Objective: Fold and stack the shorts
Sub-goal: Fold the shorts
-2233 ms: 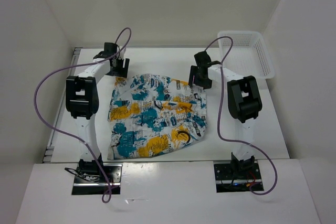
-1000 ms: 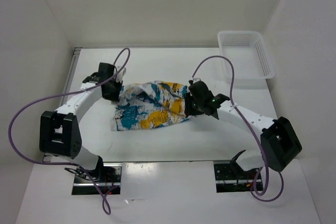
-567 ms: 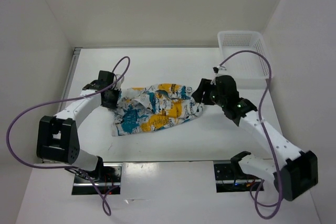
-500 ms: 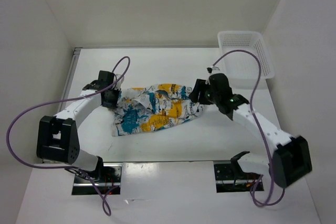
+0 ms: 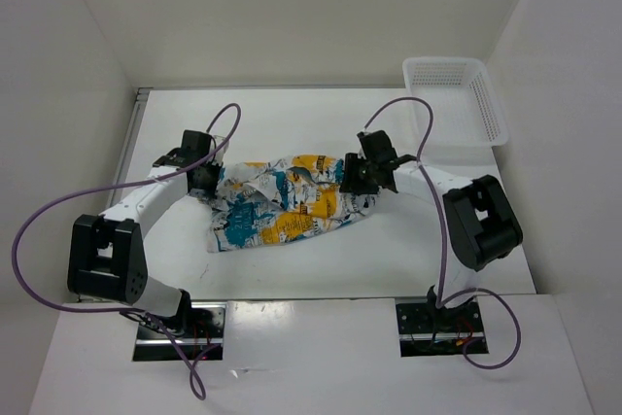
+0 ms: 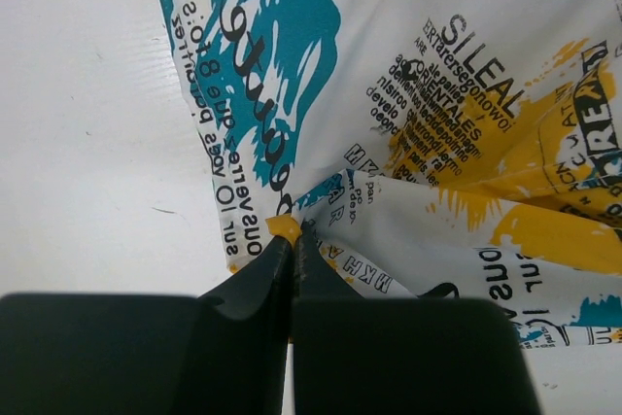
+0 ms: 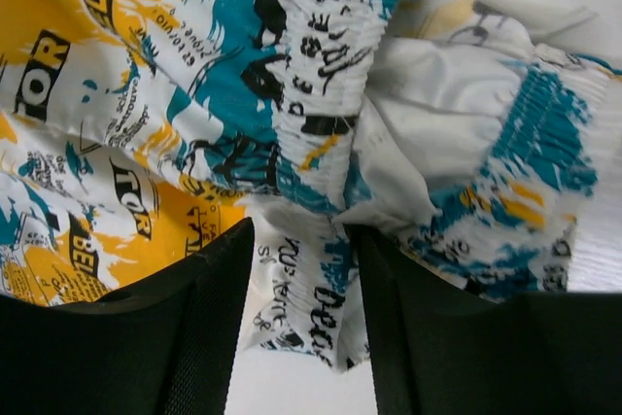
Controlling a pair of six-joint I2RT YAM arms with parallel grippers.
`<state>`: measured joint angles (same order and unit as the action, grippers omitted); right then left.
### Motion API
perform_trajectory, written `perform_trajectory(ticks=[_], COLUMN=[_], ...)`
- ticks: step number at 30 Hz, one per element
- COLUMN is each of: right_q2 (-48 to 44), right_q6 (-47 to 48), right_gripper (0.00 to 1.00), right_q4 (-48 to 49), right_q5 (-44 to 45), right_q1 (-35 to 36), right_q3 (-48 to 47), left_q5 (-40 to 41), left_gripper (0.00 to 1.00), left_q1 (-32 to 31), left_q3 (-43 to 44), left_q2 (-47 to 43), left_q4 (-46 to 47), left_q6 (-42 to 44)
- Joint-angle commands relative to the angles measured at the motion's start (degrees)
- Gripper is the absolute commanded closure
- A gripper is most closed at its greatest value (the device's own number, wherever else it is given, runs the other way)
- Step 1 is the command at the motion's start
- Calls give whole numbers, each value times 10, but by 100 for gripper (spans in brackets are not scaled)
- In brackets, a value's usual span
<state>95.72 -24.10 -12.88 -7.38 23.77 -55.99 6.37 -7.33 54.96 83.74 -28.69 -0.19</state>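
1. Top view: shorts (image 5: pixel 287 201) bunched mid-frame on the worktop (image 5: pixel 292 119); left gripper (image 5: pixel 206 180) at their left end, right gripper (image 5: pixel 358 180) at their right end. Basket (image 5: pixel 457 99) upper right.
2. Left wrist: left gripper (image 6: pixel 293 240) pinched tight on the shorts' (image 6: pixel 408 65) edge, lower centre.
3. Right wrist: right gripper (image 7: pixel 303 240) spread apart, with the shorts' (image 7: pixel 321 75) waistband in the gap.

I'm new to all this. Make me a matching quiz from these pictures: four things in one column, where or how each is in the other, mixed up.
1 left gripper
2 right gripper
3 shorts
4 white mesh basket

A far right corner of the table
B shut on the shorts' edge
C bunched up between both grippers
D fingers apart over the elastic waistband

Pairs: 1-B, 2-D, 3-C, 4-A.
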Motion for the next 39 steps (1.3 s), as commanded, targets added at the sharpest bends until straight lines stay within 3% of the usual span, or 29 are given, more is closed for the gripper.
perform_trajectory(ticks=[1,3,5,6,7,8,11,16,23,26,28,34,39], right_q2=[33,55,68,74,74,74,33,-61,-58,-52,-70,-123,-195], right_q6=[11,11,5,5,5,5,-1,33,85,85,98,110,127], right_gripper=[48,48,57,65,80,87,95,100,100,100,100,100,100], right_q4=[39,51,52,52,52,52,38,6,-39,-45,-45,-45,-56], right_q5=[-21,-27,-33,-33,-39,-39,-15,-4,-35,-58,-58,-93,-125], right_q1=[-5,-5,-5,-11,-11,-11,-30,-65,-90,-103,-103,-103,-81], right_q3=[-33,-40,-51,-51,-58,-63,-77,-144,-344,-385,-385,-343,-361], left_q5=[6,6,11,11,11,27,72,121,153,153,148,150,181], left_gripper=[100,100,100,100,100,100,100,100,100,100,100,100,100], left_q1=[0,0,0,0,0,0,0,35,78,78,78,72,65], left_q3=[3,3,3,3,3,3,9,79,307,361,392,364,447], left_q2=[-13,-7,-7,-7,-7,-7,-2,19,80,80,72,15,-10], left_q4=[10,10,15,15,15,28,64,123,157,152,137,125,95], left_q6=[2,2,2,2,2,2,2,2,2,2,2,2,2])
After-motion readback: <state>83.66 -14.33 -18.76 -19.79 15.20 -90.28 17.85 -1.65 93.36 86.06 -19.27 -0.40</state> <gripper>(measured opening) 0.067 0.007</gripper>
